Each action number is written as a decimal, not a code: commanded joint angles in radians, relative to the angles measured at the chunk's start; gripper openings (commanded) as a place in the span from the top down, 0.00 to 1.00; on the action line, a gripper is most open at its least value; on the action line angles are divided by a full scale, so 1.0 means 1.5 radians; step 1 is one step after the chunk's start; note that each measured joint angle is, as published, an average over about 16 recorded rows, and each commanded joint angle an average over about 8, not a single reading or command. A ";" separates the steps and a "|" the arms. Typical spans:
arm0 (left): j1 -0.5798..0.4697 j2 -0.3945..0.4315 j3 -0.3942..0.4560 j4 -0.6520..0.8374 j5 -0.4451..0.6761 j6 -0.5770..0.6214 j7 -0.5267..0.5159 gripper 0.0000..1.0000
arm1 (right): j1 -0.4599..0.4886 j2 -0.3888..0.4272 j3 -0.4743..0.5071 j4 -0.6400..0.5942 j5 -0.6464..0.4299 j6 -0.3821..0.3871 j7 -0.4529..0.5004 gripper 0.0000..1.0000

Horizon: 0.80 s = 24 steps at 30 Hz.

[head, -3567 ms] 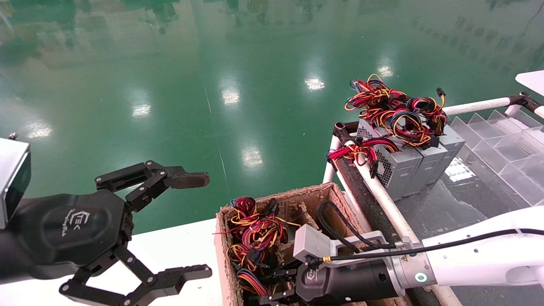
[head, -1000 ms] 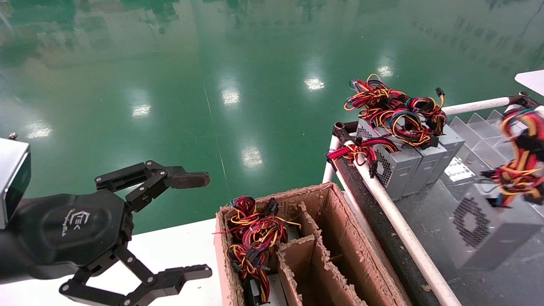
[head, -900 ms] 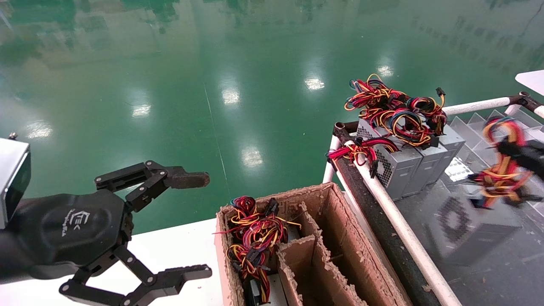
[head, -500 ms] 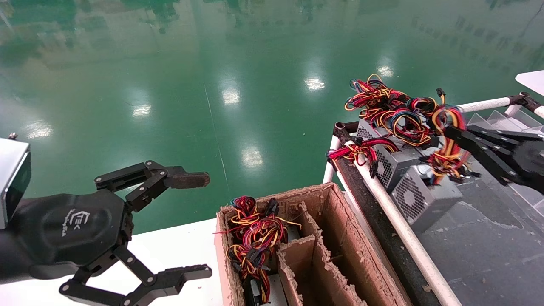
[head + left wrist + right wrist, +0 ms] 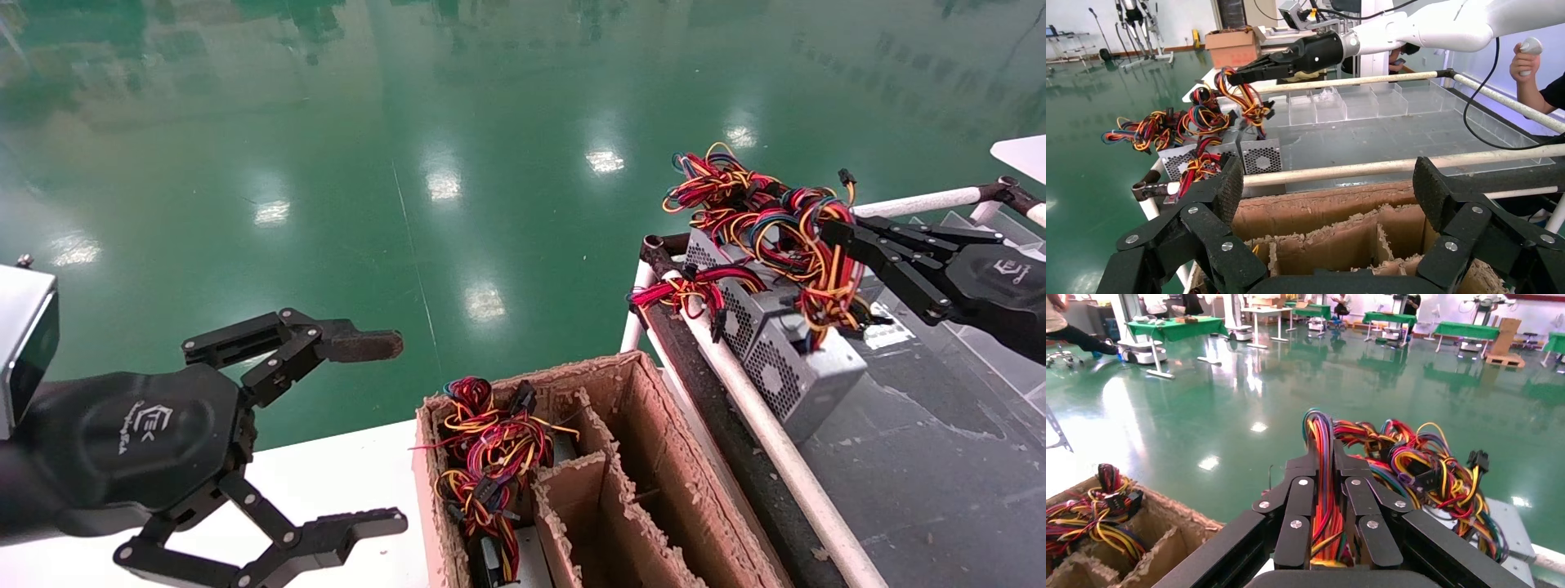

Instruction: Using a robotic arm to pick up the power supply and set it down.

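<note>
The power supply (image 5: 821, 367), a silver-grey box with mesh faces, sits tilted at the near end of a row of like supplies (image 5: 735, 310) on the dark rack top. My right gripper (image 5: 842, 233) is shut on its bunch of red, yellow and blue wires (image 5: 817, 278), which run between the fingers (image 5: 1294, 508) in the right wrist view. I cannot tell whether the box rests on the surface or hangs just above it. The left wrist view shows the box (image 5: 1260, 156) under that gripper (image 5: 1236, 76). My left gripper (image 5: 400, 430) hangs open and idle over the white table at the left.
A torn cardboard box (image 5: 645, 425) with dividers stands in front of me, one cell filled with coloured wires (image 5: 490, 457). A white pipe rail (image 5: 760, 408) edges the rack's dark top (image 5: 940, 457). Clear plastic bins (image 5: 1352, 104) line the rack's far side. Green floor lies beyond.
The right gripper left the cardboard box, swung the supply in from the right by its wires, and brought it against the row. The left arm has not moved.
</note>
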<state>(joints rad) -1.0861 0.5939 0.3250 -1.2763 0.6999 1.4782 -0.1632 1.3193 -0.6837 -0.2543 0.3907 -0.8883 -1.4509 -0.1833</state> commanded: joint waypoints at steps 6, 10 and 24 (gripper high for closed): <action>0.000 0.000 0.000 0.000 0.000 0.000 0.000 0.00 | 0.021 0.001 -0.005 -0.024 -0.008 -0.016 -0.007 0.00; 0.000 0.000 0.000 0.000 0.000 0.000 0.000 0.00 | 0.030 0.002 -0.004 -0.033 -0.006 -0.025 -0.009 0.00; 0.000 0.000 0.000 0.000 0.000 0.000 0.000 0.00 | 0.026 0.000 0.014 -0.015 0.031 -0.035 0.007 0.00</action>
<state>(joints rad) -1.0861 0.5936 0.3256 -1.2758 0.6996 1.4778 -0.1627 1.3550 -0.6818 -0.2357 0.3790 -0.8425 -1.5030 -0.1689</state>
